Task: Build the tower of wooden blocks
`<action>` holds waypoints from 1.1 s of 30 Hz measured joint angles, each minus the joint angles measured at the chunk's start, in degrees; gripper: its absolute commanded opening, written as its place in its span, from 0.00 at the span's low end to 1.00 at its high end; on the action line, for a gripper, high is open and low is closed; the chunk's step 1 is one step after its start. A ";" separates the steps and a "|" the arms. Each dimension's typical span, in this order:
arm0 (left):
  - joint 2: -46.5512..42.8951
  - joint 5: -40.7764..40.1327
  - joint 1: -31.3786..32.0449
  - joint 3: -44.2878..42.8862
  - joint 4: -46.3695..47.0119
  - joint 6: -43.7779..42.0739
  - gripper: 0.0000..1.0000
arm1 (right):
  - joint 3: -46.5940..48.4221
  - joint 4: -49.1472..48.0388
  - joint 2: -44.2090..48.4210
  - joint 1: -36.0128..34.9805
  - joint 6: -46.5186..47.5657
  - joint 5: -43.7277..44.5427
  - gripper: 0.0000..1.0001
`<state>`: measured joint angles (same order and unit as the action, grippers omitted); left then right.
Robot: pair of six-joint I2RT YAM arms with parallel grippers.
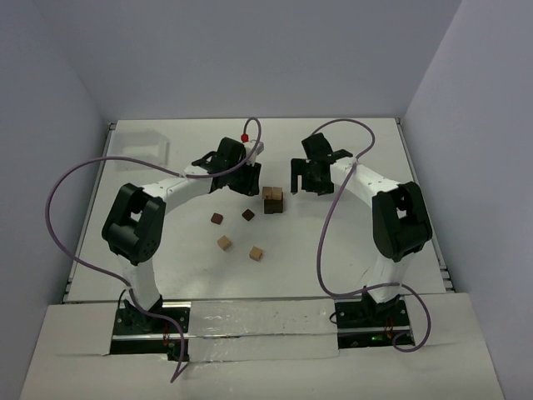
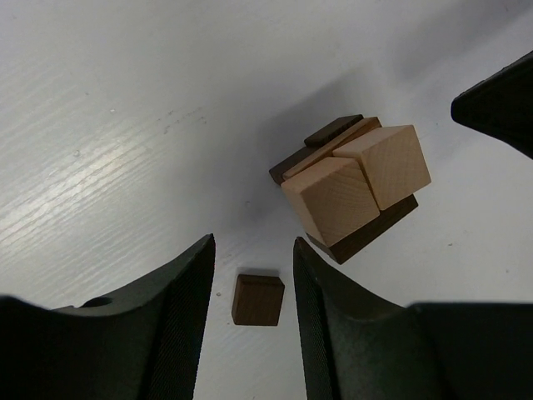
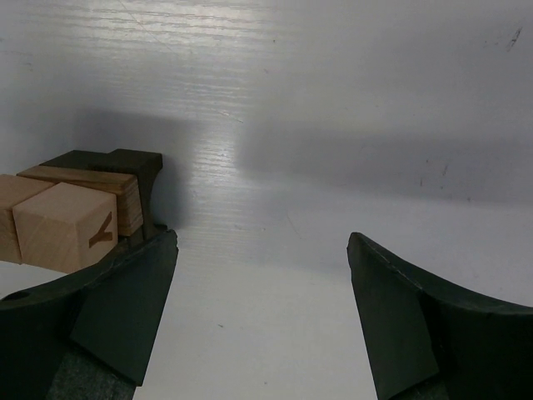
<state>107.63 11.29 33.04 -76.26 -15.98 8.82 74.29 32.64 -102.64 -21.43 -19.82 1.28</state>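
Left claw (image 2: 254, 250), fingers apart and empty, is hovering close to a loose dark block (image 2: 257, 300) lying on the table (image 2: 125, 125) near the tower (image 2: 350, 187); right claw (image 3: 262, 242), likewise gaping empty, is hanging beside the tower's opposite flank

The tower (image 1: 272, 200) stood just right of centre in the top view, a compact stack with dark brown cubes at the base and tan cubes touching side by side on top, set slightly askew. Four loose wood blocks lay flat and apart to its lower left. The left dark brown cube (image 1: 216, 218) and the right dark brown cube (image 1: 247, 214) lay nearer it, with the left tan cube (image 1: 223, 242) and the right tan cube (image 1: 256, 252) lower in the frame.
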 measured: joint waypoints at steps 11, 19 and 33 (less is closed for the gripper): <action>2.30 1.89 0.35 -1.53 -1.08 -0.02 0.50 | 1.96 0.45 -1.53 0.09 -0.30 -2.08 0.89; 2.98 2.68 0.93 -2.43 -1.44 -0.04 0.50 | 2.22 0.61 -2.36 0.09 -0.30 -3.83 0.89; 2.98 2.68 1.15 -2.67 -1.69 -0.04 0.50 | 2.63 0.70 -2.70 0.07 -0.30 -6.12 0.88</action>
<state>110.61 13.98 34.20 -78.94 -17.67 8.78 76.93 33.34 -105.34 -21.37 -20.12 -4.84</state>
